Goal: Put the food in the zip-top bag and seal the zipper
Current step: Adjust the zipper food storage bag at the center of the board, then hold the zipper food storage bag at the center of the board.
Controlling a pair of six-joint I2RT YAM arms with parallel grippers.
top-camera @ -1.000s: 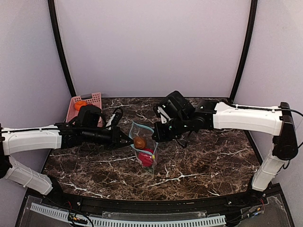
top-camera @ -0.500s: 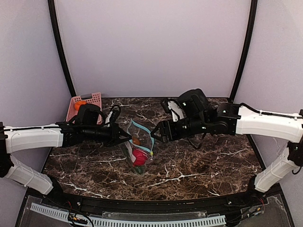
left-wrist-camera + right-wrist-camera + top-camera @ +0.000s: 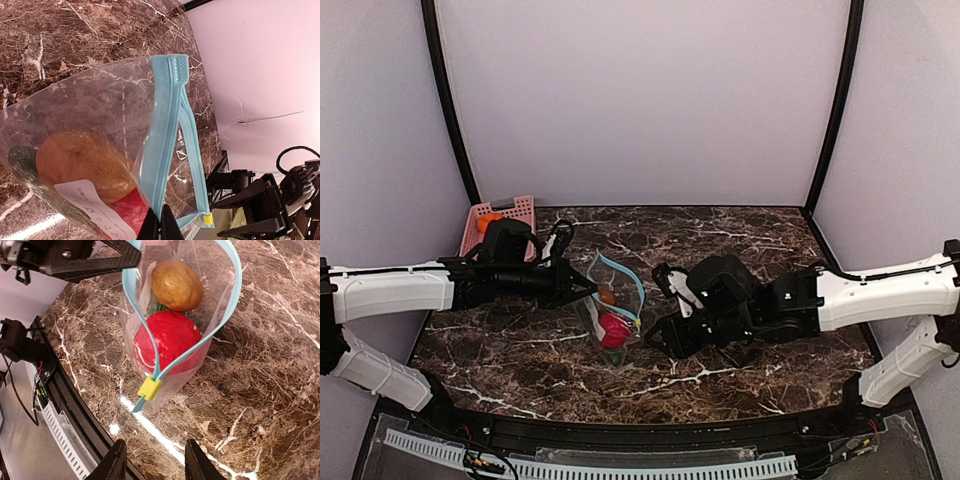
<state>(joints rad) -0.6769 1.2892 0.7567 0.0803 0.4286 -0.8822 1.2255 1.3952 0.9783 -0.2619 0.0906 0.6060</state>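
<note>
Horizontally outstretched, left hand (image 3: 588, 292) at zipper (image 3: 162, 140)

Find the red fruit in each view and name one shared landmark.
Top external: red fruit centre, inside the zip-top bag.
Left wrist: red fruit at bottom edge, mostly hidden.
Right wrist: red fruit centre, below the brown fruit.
Shared landmark: the teal zipper.

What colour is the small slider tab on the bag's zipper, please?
Yellow; the slider tab shows best in the right wrist view.
</note>
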